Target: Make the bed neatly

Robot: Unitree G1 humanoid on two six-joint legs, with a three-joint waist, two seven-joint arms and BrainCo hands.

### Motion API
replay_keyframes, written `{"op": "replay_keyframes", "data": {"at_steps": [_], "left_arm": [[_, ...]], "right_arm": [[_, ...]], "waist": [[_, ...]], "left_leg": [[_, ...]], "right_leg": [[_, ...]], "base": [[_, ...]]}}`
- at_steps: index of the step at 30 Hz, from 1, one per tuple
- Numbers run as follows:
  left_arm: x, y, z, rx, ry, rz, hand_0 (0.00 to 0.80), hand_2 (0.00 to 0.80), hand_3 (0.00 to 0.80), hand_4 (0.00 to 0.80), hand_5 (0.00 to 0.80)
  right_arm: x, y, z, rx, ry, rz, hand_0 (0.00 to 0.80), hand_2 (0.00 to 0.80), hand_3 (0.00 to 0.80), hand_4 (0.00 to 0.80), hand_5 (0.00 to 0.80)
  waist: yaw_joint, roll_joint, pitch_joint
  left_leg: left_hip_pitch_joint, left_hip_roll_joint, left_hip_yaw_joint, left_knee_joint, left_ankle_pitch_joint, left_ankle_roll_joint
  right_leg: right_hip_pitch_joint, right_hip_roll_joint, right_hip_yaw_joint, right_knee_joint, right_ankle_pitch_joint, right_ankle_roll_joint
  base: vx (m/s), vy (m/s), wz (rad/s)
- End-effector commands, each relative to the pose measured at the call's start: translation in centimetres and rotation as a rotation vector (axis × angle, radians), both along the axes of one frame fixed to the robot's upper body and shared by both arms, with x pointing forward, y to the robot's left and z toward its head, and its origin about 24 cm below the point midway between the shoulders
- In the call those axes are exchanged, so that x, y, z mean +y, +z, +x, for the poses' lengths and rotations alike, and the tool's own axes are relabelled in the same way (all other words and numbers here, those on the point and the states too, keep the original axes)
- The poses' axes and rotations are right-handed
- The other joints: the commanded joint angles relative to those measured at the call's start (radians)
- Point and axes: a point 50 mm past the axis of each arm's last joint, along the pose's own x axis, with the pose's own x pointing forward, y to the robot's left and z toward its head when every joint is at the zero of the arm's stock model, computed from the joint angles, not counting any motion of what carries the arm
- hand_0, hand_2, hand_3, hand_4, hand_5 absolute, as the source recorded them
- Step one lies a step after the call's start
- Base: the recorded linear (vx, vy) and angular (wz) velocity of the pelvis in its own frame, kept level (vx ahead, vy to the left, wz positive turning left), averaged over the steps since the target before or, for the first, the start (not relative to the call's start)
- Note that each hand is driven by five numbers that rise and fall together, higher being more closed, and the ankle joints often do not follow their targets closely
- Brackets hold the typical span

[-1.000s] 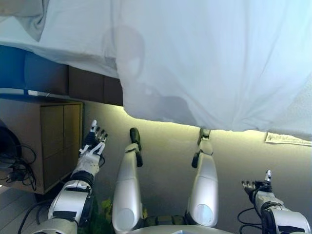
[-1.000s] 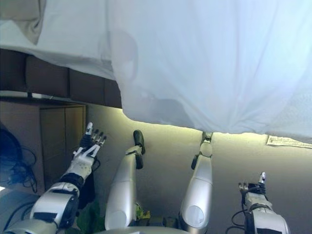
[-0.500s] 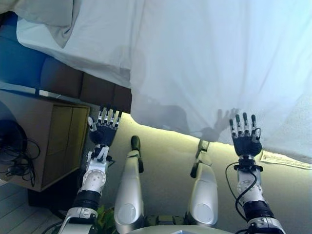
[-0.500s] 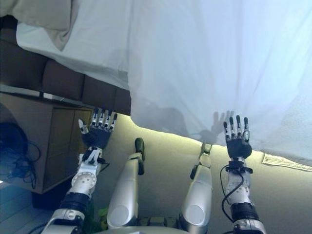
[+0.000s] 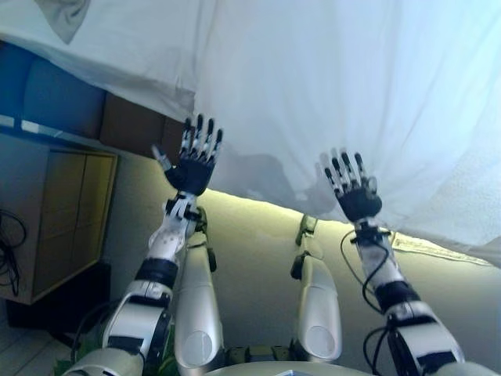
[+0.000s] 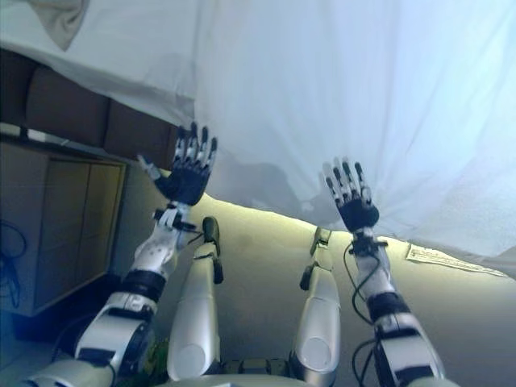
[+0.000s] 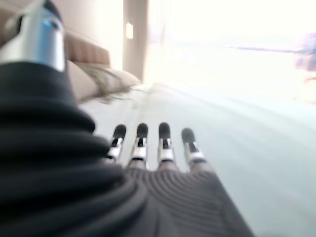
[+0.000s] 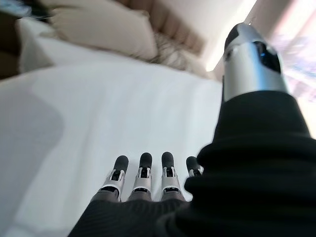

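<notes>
A white sheet (image 5: 337, 86) covers the bed and hangs over its near edge. My left hand (image 5: 192, 160) is raised with straight fingers just in front of the sheet's hanging corner, holding nothing. My right hand (image 5: 354, 192) is raised the same way, open, before the sheet's lower hem. In the right wrist view its fingers (image 8: 143, 173) point across the flat sheet (image 8: 89, 113) toward a beige pillow (image 8: 98, 29) at the headboard (image 8: 177, 27). The left wrist view shows my left fingers (image 7: 140, 145) over the sheet, with a pillow (image 7: 96, 81) beyond.
The dark brown bed base (image 5: 129, 129) shows under the sheet at the left. A wooden bedside cabinet (image 5: 63, 211) stands at the left. A white paper label (image 5: 427, 247) lies on the floor at the right. A beige cloth corner (image 5: 66, 16) lies at the top left.
Both hands have risen from low beside me to the sheet's hanging edge, fingers staying straight. The camera has also shifted.
</notes>
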Motion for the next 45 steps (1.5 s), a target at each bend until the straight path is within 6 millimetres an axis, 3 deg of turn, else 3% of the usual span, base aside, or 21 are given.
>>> {"op": "replay_keyframes", "data": {"at_steps": [1, 6, 11, 18, 22, 27, 33, 39, 44, 45], "left_arm": [[-1.2, 2.6, 0.6, -0.127, -0.066, 0.064, 0.000, 0.000, 0.000, 0.000, 0.000], [-2.8, 4.6, 0.5, -0.247, -0.158, 0.053, 0.000, 0.000, 0.000, 0.000, 0.000], [-3.7, 4.2, 0.4, -0.257, -0.193, 0.038, 0.000, 0.000, 0.000, 0.000, 0.000], [-4.7, 0.7, -0.2, -0.172, -0.209, 0.099, 0.000, 0.000, 0.000, 0.000, 0.000], [-4.6, -2.3, 0.2, 0.019, -0.182, 0.218, 0.000, 0.000, 0.000, 0.000, 0.000], [-4.7, -5.4, -0.5, 0.154, -0.146, 0.246, 0.000, 0.000, 0.000, 0.000, 0.000], [-3.7, -7.0, -0.8, 0.253, -0.094, 0.292, 0.000, 0.000, 0.000, 0.000, 0.000], [-2.7, -8.7, -1.8, 0.301, -0.046, 0.339, 0.000, 0.000, 0.000, 0.000, 0.000], [-0.3, -9.2, -2.3, 0.288, -0.017, 0.454, 0.000, 0.000, 0.000, 0.000, 0.000], [0.5, -9.5, -2.6, 0.284, 0.000, 0.477, 0.000, 0.000, 0.000, 0.000, 0.000]], "right_arm": [[-2.3, 4.4, 1.1, -0.121, -0.006, -0.068, 0.000, 0.000, 0.000, 0.000, 0.000], [-1.6, 7.5, 2.1, -0.212, 0.044, -0.064, 0.000, 0.000, 0.000, 0.000, 0.000], [-1.4, 7.8, 2.6, -0.208, 0.051, 0.019, 0.000, 0.000, 0.000, 0.000, 0.000], [-1.4, 3.7, 1.8, -0.159, 0.067, 0.177, 0.000, 0.000, 0.000, 0.000, 0.000], [-2.3, 2.4, 1.9, -0.077, 0.011, 0.290, 0.000, 0.000, 0.000, 0.000, 0.000], [-4.3, 0.6, 1.1, 0.040, -0.084, 0.326, 0.000, 0.000, 0.000, 0.000, 0.000], [-6.4, -1.7, -0.3, 0.191, -0.225, 0.363, 0.000, 0.000, 0.000, 0.000, 0.000], [-8.6, -4.9, -3.2, 0.336, -0.379, 0.403, 0.000, 0.000, 0.000, 0.000, 0.000], [-11.3, -7.0, -6.8, 0.371, -0.516, 0.452, 0.000, 0.000, 0.000, 0.000, 0.000], [-12.1, -8.0, -8.3, 0.398, -0.551, 0.437, 0.000, 0.000, 0.000, 0.000, 0.000]], "waist": [[0.038, 0.012, 0.014], [0.037, 0.018, 0.014], [0.031, 0.041, 0.014], [0.018, 0.071, 0.014], [0.004, 0.103, 0.014], [-0.005, 0.149, 0.014], [-0.009, 0.181, 0.014], [-0.016, 0.202, 0.014], [-0.037, 0.209, 0.014], [-0.046, 0.213, 0.014]], "left_leg": [[-0.039, -0.029, 0.020, -0.105, 0.131, 0.027], [-0.135, -0.038, 0.011, -0.076, 0.135, 0.025], [-0.229, -0.052, 0.001, -0.026, 0.119, 0.031], [-0.360, -0.065, -0.010, 0.055, 0.083, 0.042], [-0.401, -0.058, -0.004, 0.044, 0.088, 0.039], [-0.421, -0.052, 0.012, -0.001, 0.109, 0.034], [-0.444, -0.044, 0.029, -0.027, 0.125, 0.028], [-0.435, -0.036, 0.049, -0.050, 0.142, 0.027], [-0.391, -0.028, 0.080, -0.070, 0.150, 0.024], [-0.372, -0.029, 0.091, -0.074, 0.152, 0.023]], "right_leg": [[-0.002, -0.063, 0.026, 0.027, 0.020, 0.034], [-0.104, -0.078, 0.040, 0.046, 0.031, 0.040], [-0.212, -0.075, 0.055, 0.096, 0.019, 0.036], [-0.360, -0.068, 0.089, 0.170, 0.000, 0.029], [-0.425, -0.068, 0.112, 0.175, -0.001, 0.036], [-0.478, -0.075, 0.137, 0.157, 0.002, 0.044], [-0.527, -0.082, 0.162, 0.155, 0.000, 0.047], [-0.538, -0.081, 0.179, 0.157, -0.003, 0.045], [-0.509, -0.081, 0.190, 0.153, -0.002, 0.041], [-0.497, -0.079, 0.196, 0.151, -0.002, 0.038]], "base": [[0.000, 0.000, 0.00], [-0.026, 0.006, -0.02], [-0.035, 0.064, -0.03], [-0.024, 0.037, -0.05], [-0.031, 0.097, -0.06], [-0.014, 0.122, -0.07], [-0.011, 0.072, -0.01], [0.006, 0.058, -0.04], [0.020, 0.076, -0.03], [0.028, 0.130, -0.09]]}}
